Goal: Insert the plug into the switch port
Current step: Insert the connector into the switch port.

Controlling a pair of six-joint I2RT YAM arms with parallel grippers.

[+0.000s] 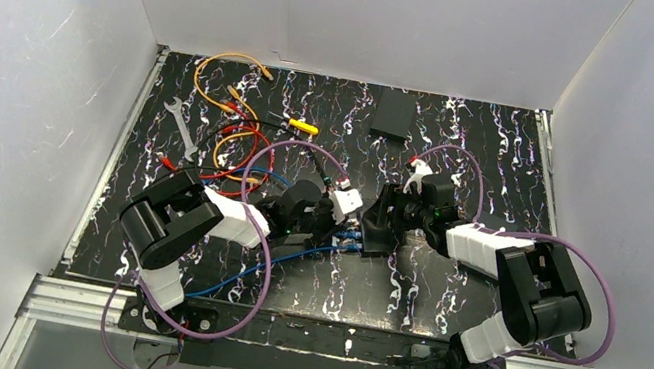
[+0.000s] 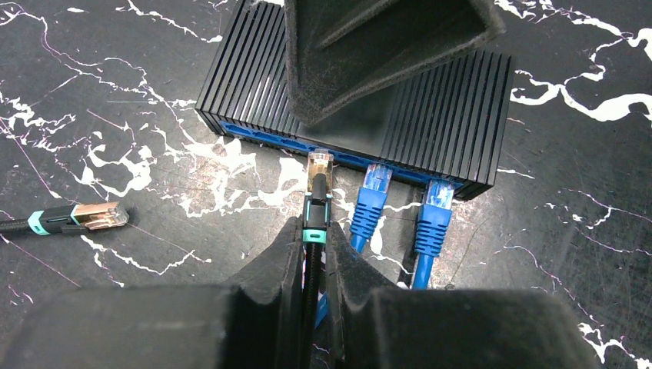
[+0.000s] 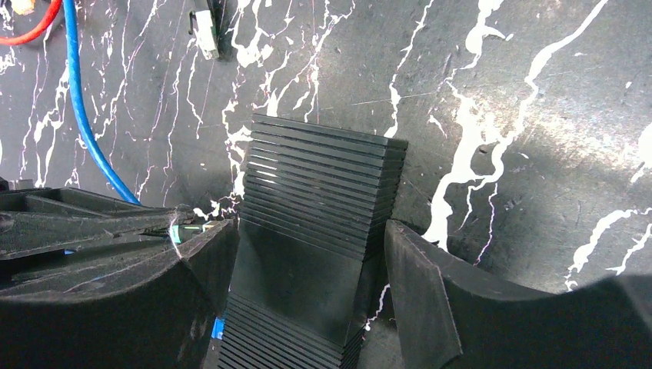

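Left of the left gripper point(image 2: 314, 234), a spare plug point(image 2: 86, 217) lies loose on the desk point(image 2: 115, 92). That gripper is closed on the tail of the plug point(image 2: 319, 165), whose long axis points straight ahead at the switch point(image 2: 438, 108), tip at the port face. 2 blue plugs point(image 2: 374, 192) fill ports just right of it. The right gripper point(image 3: 307, 246) straddles the switch, pinching both sides.

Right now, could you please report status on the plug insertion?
Left gripper shut on gold-tipped black cable plug, tip at port mouth. Right gripper clamps black ribbed switch. Two blue plugs seated alongside; nothing blocking.
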